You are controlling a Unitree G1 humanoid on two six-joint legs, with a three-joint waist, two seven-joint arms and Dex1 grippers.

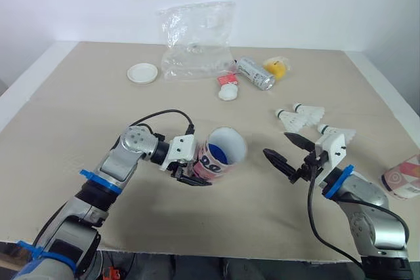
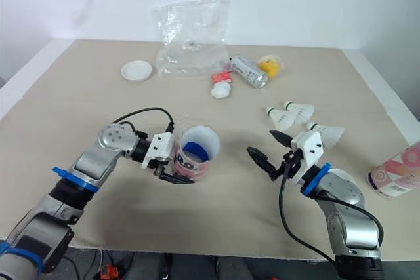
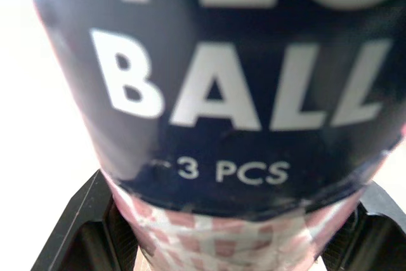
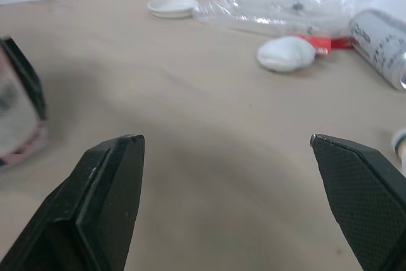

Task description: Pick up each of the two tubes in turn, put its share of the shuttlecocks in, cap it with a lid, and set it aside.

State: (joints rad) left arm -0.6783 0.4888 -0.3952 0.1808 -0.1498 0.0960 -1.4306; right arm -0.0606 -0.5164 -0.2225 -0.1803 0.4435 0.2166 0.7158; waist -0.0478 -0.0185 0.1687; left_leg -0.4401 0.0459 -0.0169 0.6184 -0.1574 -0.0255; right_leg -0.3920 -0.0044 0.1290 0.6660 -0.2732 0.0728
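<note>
The left gripper [image 1: 199, 170] is clamped on a pink-and-white checked cardboard tube with a dark blue label [image 1: 215, 160], one black finger [image 3: 79, 230] on each side of its base. It holds the tube above the beige tabletop [image 1: 79, 109], open mouth tilted up with something blue inside. The right gripper [image 1: 277, 144] hovers just over the table, jaws spread wide and empty, near three white feathered shuttlecocks [image 1: 293, 120] lying loose. A second pink-and-white tube [image 2: 396, 176] sits at the table's right edge. Farther back lie a round white lid [image 1: 142, 73], a crumpled clear plastic bag [image 1: 197, 40] and a silver cylinder on its side [image 1: 254, 73]
</note>
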